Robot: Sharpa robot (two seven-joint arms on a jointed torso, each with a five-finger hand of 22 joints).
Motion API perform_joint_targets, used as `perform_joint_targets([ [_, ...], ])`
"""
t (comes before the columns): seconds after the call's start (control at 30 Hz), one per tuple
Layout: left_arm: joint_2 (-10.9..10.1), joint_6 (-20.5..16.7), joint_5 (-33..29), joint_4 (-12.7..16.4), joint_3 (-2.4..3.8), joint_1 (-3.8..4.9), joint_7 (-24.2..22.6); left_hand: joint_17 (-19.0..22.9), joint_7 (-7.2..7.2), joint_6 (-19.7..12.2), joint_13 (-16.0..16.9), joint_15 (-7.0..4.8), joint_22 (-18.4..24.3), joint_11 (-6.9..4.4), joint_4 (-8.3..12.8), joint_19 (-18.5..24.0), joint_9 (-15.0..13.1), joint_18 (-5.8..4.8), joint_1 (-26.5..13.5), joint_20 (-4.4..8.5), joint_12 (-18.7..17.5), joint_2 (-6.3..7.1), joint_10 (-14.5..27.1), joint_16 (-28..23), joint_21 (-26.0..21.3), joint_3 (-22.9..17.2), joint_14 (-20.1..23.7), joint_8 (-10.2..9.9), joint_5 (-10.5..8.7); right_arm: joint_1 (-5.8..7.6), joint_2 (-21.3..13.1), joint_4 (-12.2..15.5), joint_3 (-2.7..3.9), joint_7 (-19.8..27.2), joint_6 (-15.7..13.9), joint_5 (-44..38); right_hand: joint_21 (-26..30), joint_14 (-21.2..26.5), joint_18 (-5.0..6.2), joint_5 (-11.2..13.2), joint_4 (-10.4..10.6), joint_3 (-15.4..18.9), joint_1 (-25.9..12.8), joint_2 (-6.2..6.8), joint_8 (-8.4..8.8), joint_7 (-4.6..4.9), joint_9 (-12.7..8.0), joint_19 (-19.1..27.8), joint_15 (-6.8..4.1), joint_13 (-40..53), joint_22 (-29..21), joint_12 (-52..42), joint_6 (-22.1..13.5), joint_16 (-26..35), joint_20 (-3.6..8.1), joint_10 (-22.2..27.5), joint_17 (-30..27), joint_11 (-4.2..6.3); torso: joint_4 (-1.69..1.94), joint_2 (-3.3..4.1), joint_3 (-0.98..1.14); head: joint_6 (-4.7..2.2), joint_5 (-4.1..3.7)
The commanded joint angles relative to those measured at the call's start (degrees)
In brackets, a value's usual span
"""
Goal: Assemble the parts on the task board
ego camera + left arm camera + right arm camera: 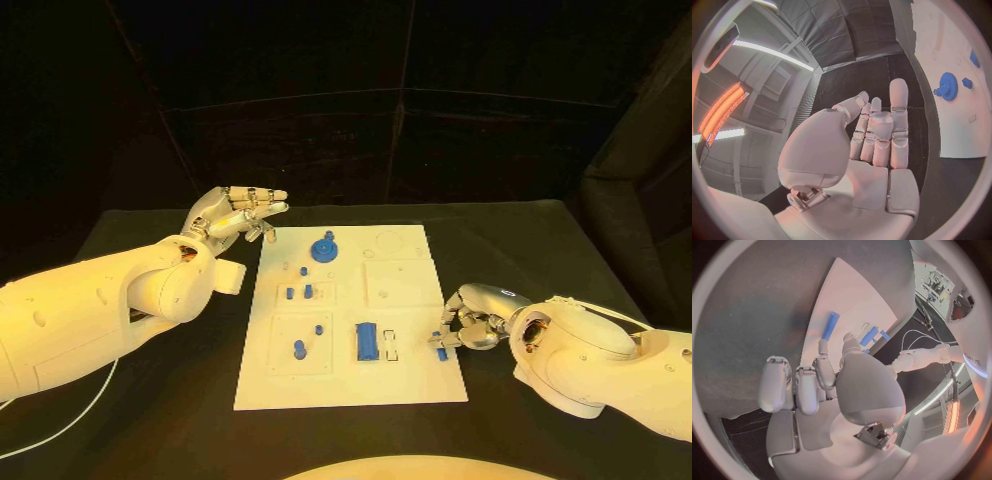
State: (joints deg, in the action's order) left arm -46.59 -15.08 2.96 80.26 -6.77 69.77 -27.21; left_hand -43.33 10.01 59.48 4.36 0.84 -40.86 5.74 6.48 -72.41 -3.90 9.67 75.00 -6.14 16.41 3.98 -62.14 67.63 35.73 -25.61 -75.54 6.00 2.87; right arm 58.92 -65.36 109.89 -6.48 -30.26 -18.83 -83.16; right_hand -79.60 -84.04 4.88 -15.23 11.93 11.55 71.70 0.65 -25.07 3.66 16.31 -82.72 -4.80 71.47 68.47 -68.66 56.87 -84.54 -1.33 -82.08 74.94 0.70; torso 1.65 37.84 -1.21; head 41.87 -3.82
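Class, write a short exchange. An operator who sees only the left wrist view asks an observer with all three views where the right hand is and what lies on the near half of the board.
Operator: My left hand is open, and I can see the blue gear. Where is the right hand?
Observer: The right hand is at the right edge of the task board, with its fingertips at a small blue part. I cannot tell whether it grips the part.
Operator: What lies on the near half?
Observer: A long blue bar lies flat there, left of that small part.
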Motion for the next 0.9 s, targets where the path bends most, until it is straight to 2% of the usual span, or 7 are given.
perform_joint_targets([
  [0.03,0.0,0.7,-0.1,0.1,0.05,0.08,-0.2,0.1,0.2,-0.3,0.0,-0.1,0.1,0.09,0.0,0.1,0.0,0.75,-0.2,-0.11,0.2,-0.5,0.4,-0.2,-0.2,0.3,0.3,0.3,-0.07,-0.08,0.6,-0.4,0.0,-1.5,2.5,-3.6,0.1,-3.4,-0.77,-0.5,-0.2,0.3,0.8,-0.18,0.12,0.01,0.0,0.1,0.22,-0.1,0.0,0.4,0.5,0.2,-0.39,0.6,1.3,0.07,0.07,0.0,0.0,0.2,-0.06],
  [0.13,0.0,0.7,-0.1,0.1,0.04,0.07,-0.2,0.1,0.2,-0.3,0.0,-0.1,0.1,0.09,0.0,0.1,0.0,0.75,-0.2,-0.11,0.2,-0.5,0.4,-0.2,-0.2,0.3,0.3,0.3,-0.07,-0.2,1.2,-0.8,0.0,-2.9,3.7,-5.5,0.0,-3.4,-0.8,-0.9,-0.6,0.2,1.8,-0.42,0.28,-0.01,0.0,0.1,0.18,-0.1,0.1,0.5,0.6,0.2,-0.36,0.5,1.3,0.11,0.07,-0.07,-0.05,0.31,-0.14],
  [0.3,0.0,0.7,-0.1,0.0,0.04,0.06,-0.2,0.1,0.2,-0.3,0.0,-0.1,0.1,0.09,0.0,0.1,0.0,0.75,-0.2,-0.11,0.2,-0.5,0.4,-0.2,-0.2,0.3,0.3,0.3,-0.07,-0.41,1.8,-1.1,0.0,-4.3,5.7,-7.6,0.0,-3.4,-0.83,-0.9,-1.1,0.3,2.7,-0.38,0.45,-0.01,-0.1,0.1,0.17,-0.1,0.2,0.6,0.8,0.2,-0.35,0.5,1.4,0.12,0.11,-0.05,0.01,0.32,-0.09],
  [0.63,0.0,0.8,-0.1,-0.1,0.03,0.02,-0.3,0.1,0.2,-0.3,0.0,-0.1,0.1,0.09,0.0,0.1,0.0,0.75,-0.2,-0.11,0.2,-0.52,0.4,-0.2,-0.2,0.3,0.4,0.3,-0.07,-0.83,2.9,-1.4,0.0,-5.3,8.8,-9.9,-0.2,-3.5,-0.9,-0.7,-2.3,0.3,4.5,-0.51,0.69,-0.07,-0.1,0.0,0.13,-0.2,0.6,0.8,1.1,0.2,-0.32,0.6,1.6,0.19,0.07,-0.03,-0.06,0.36,-0.16],
  [0.8,-0.1,0.8,-0.1,-0.1,0.02,0.0,-0.3,0.1,0.2,-0.3,0.0,-0.1,0.1,0.09,0.0,0.1,0.0,0.75,-0.2,-0.11,0.2,-0.52,0.4,-0.2,-0.2,0.3,0.4,0.3,-0.07,-0.98,3.3,-1.5,-0.01,-5.5,9.4,-10.9,-0.2,-3.5,-0.92,-0.7,-3.3,0.0,6.3,-1.02,0.9,-0.18,-0.1,-0.1,0.05,-0.3,0.7,0.9,1.4,0.2,-0.26,0.6,1.7,0.3,0.08,-0.07,-0.1,0.46,-0.27],
  [0.9,-0.1,0.8,-0.1,0.0,0.02,0.0,-0.3,0.1,0.2,-0.3,0.0,-0.1,0.1,0.09,0.0,0.1,0.0,0.75,-0.2,-0.11,0.2,-0.52,0.4,-0.2,-0.2,0.3,0.4,0.3,-0.07,-1.03,3.4,-1.5,-0.01,-5.8,9.4,-11.6,-0.2,-3.5,-0.92,-0.1,-4.3,-1.1,8.2,-2.11,1.17,-0.33,-0.2,-0.1,-0.09,-0.2,0.8,1.0,1.6,0.2,-0.15,0.6,1.8,0.45,0.1,-0.05,-0.1,0.45,-0.27],
])
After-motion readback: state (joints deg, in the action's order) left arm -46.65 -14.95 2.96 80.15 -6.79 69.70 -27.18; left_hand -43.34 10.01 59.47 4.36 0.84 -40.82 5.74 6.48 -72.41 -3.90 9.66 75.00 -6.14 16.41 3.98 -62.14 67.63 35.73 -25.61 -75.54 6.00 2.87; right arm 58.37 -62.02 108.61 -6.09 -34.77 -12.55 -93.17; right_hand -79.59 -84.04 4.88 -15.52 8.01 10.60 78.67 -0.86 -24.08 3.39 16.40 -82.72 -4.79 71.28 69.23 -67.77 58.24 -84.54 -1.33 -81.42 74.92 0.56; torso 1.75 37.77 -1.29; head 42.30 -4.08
